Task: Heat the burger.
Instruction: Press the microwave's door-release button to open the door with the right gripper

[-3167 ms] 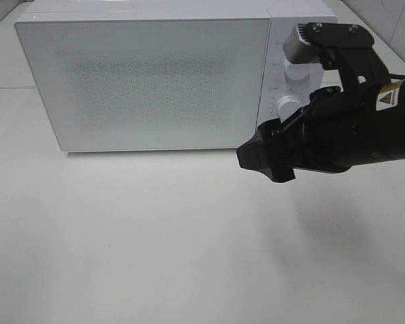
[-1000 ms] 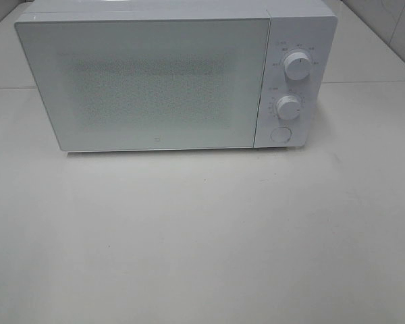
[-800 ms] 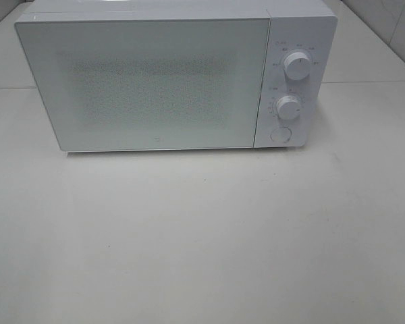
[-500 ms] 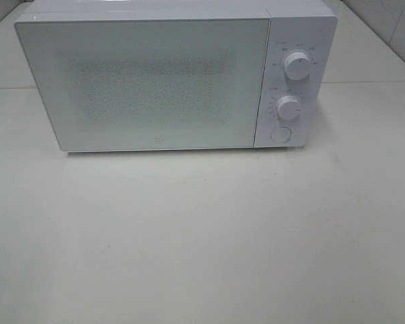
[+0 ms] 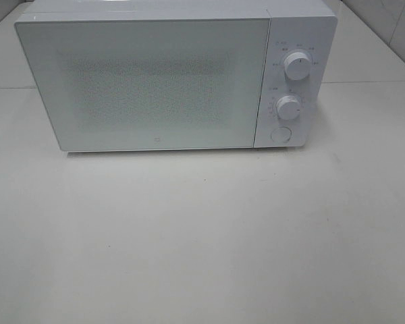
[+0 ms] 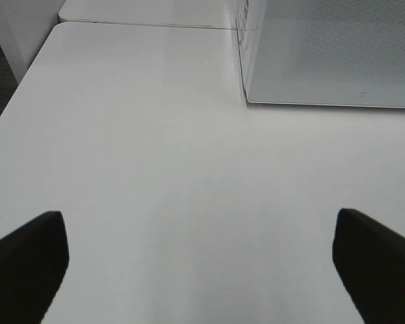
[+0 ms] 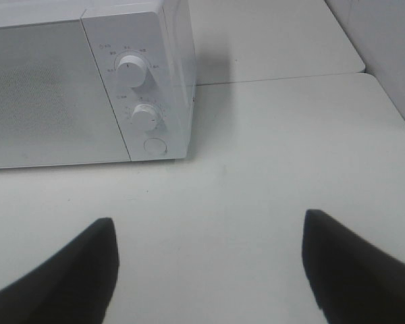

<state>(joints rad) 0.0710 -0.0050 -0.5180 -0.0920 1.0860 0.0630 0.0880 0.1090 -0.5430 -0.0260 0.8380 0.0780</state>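
microwave (image 5: pixel 155 81) on table (image 5: pixel 202 236), knobs (image 5: pixel 296 65) right, inside unclear

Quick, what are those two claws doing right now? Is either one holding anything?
Left claw: open, holding nothing.
Right claw: open, holding nothing.

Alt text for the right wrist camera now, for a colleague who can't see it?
A white microwave with its door shut stands on a white table, its two dials and round button facing the camera. The right gripper is open, its dark fingers framing bare table, holding nothing.
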